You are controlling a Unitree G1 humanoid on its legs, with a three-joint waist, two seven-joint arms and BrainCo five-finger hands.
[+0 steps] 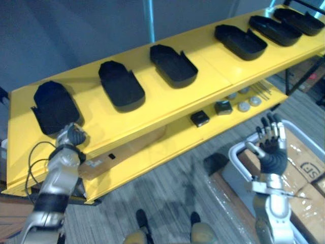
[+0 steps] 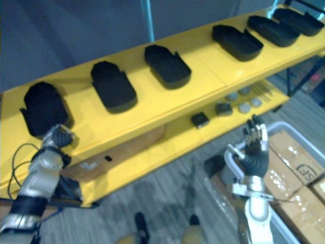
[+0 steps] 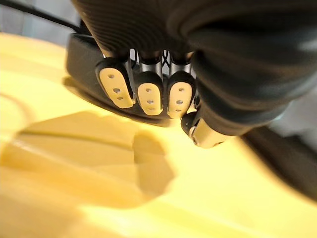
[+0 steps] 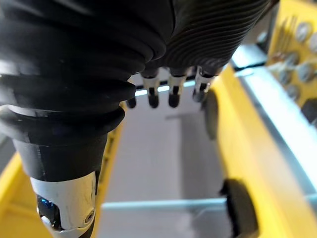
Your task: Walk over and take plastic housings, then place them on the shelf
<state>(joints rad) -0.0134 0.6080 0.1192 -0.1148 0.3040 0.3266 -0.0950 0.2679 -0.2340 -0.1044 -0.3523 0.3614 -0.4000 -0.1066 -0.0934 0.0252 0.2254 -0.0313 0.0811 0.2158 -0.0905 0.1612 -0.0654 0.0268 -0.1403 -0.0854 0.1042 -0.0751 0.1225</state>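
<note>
At 8 o'clock the left hand (image 1: 72, 136) curls its fingers (image 3: 148, 94) tight beside a housing (image 1: 53, 107), gripping nothing. Right hand (image 1: 273, 150), 4 o'clock: fingers straight, empty.

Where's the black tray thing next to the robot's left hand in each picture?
Left eye view: leftmost housing, far left on the yellow shelf.
Right eye view: same spot, far left.
Left wrist view: dark rim behind the fingers.
Shared landmark: the left hand, at its near edge.

We're looking at black plastic housings (image 1: 122, 85) on a bright yellow shelf (image 1: 213, 63), and we're seeing a grey streaky floor (image 1: 177, 193) plus brown cardboard boxes (image 1: 304, 168) in a pale grey cart (image 1: 238, 148).
</note>
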